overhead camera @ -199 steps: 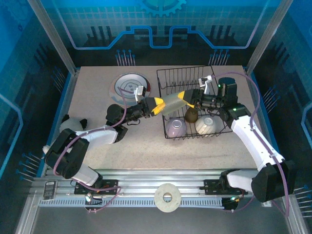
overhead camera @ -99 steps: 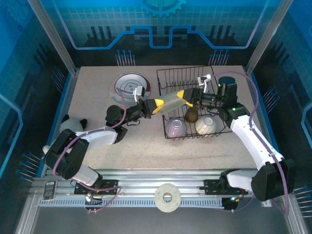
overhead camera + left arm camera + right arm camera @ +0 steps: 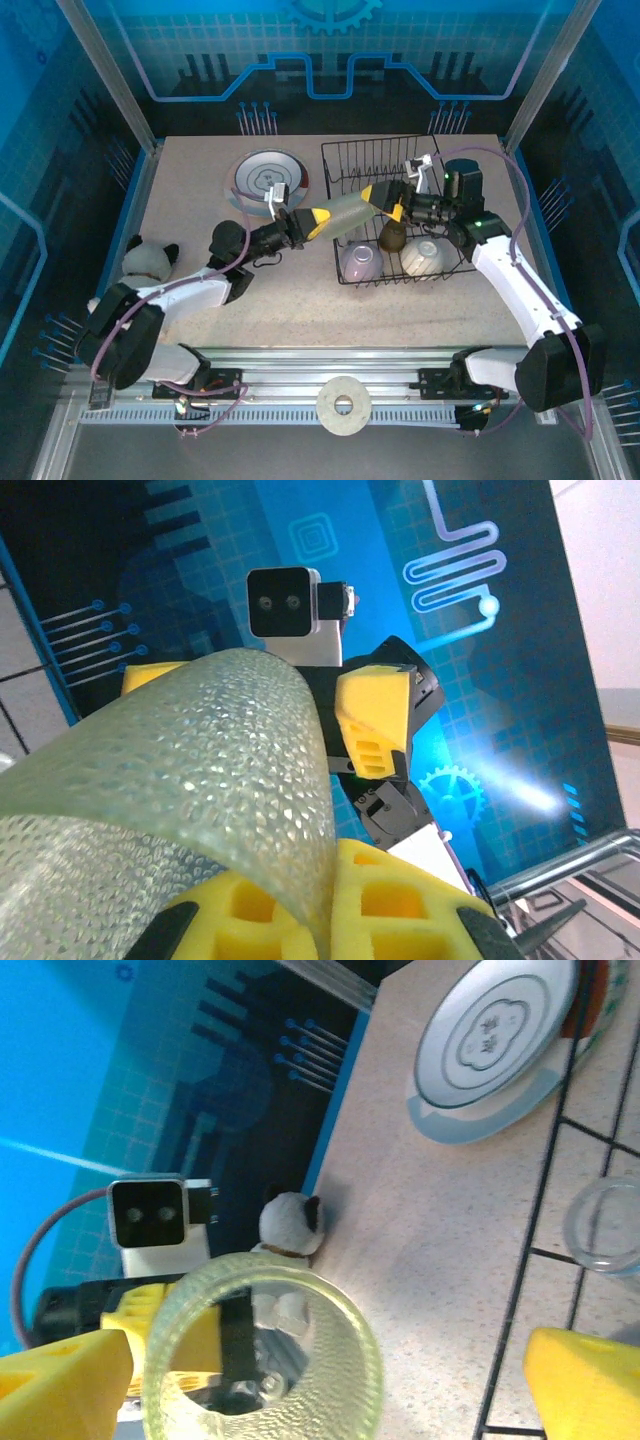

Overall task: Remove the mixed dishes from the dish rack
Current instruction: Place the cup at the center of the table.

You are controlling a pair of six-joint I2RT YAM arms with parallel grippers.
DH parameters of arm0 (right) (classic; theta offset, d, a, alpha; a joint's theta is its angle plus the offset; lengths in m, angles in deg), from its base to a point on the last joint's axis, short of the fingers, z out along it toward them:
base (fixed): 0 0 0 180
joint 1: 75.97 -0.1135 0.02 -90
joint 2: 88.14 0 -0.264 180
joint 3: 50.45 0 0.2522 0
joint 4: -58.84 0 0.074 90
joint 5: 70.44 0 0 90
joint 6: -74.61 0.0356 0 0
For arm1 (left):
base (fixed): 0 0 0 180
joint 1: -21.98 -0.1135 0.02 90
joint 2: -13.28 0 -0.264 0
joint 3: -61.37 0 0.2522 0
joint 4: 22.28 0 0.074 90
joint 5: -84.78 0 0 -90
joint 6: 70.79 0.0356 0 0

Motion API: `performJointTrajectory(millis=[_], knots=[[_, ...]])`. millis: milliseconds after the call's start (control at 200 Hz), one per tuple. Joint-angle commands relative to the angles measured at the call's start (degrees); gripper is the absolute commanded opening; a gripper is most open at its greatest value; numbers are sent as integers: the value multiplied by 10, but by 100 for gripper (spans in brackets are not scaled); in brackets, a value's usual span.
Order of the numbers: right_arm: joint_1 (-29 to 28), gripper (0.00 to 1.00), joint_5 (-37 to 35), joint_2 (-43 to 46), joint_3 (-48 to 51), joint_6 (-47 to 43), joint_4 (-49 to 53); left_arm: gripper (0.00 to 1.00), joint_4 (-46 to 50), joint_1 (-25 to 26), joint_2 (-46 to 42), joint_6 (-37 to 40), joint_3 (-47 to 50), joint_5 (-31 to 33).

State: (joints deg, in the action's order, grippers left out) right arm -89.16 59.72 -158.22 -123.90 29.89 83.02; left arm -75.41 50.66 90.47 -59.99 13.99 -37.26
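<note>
A clear textured glass hangs on its side over the left edge of the black wire dish rack. My left gripper is shut on its wall; in the left wrist view the yellow pads pinch the glass wall. My right gripper stands open at the glass's other end, its fingers wide on either side of the rim. In the rack sit a lavender bowl, a white bowl and a small brown cup.
A grey-and-white plate lies on the table left of the rack, over the edge of another plate. A panda toy sits at the left table edge. Another clear glass shows behind the rack wires.
My right gripper has opened and let go of the glass. My left gripper has shut on it and drawn it slightly left.
</note>
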Motion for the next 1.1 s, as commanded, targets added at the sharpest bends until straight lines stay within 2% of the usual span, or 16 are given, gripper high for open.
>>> performJointTrajectory(millis=[0,245,365,560,681,826,1096], knots=[[-3,100,-54,36,-20,-52,50,0,85,-9,-59,64,-1,30],[-4,100,-152,87,-4,-111,91,0,390,-27,-213,211,-32,70],[-9,100,-178,110,19,-131,86,0,602,-27,-297,313,-69,118],[-27,100,-225,129,73,-156,50,0,858,-27,-379,442,-136,198],[-43,100,-250,135,126,-147,5,0,991,-27,-370,505,-192,261],[-83,100,-313,141,160,-169,-21,0,1113,-27,-292,565,-277,306],[-128,100,-396,139,193,-187,-39,0,1210,-25,-120,642,-403,373]])
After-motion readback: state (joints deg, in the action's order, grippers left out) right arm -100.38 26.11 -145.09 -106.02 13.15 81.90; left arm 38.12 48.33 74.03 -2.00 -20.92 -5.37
